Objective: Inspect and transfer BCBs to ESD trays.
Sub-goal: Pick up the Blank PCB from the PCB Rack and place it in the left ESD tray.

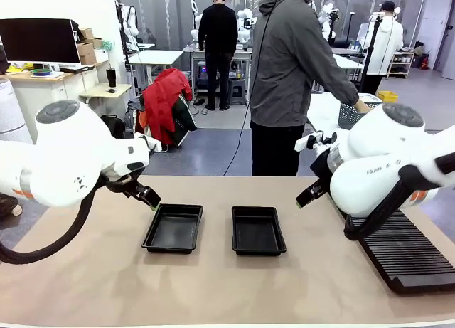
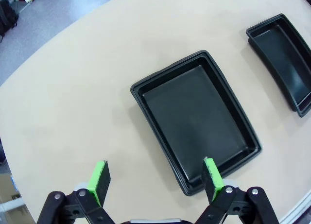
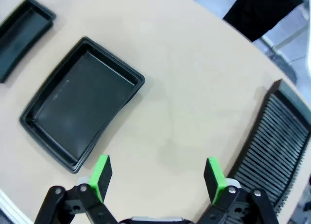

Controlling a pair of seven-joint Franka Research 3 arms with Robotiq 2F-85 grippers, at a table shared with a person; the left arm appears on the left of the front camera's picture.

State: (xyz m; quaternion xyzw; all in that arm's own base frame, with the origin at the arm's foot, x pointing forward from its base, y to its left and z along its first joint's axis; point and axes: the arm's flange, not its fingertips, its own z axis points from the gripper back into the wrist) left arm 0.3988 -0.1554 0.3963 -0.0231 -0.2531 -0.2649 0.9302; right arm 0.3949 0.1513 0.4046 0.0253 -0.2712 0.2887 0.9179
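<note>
Two ESD trays lie side by side mid-table, the left tray and the right tray, both showing bare black floors. My left gripper hovers open just beyond the left tray's far-left corner. In the left wrist view my left gripper stands open over the near rim of that tray, with the other tray further off. My right gripper is open above the table, right of the right tray. The right wrist view shows my right gripper open beside that tray. The BCBs are out of view.
A long black slotted rack lies along the table's right side and is also seen as the rack in the right wrist view. A person stands at the far side, with one hand reaching to a grey mesh basket.
</note>
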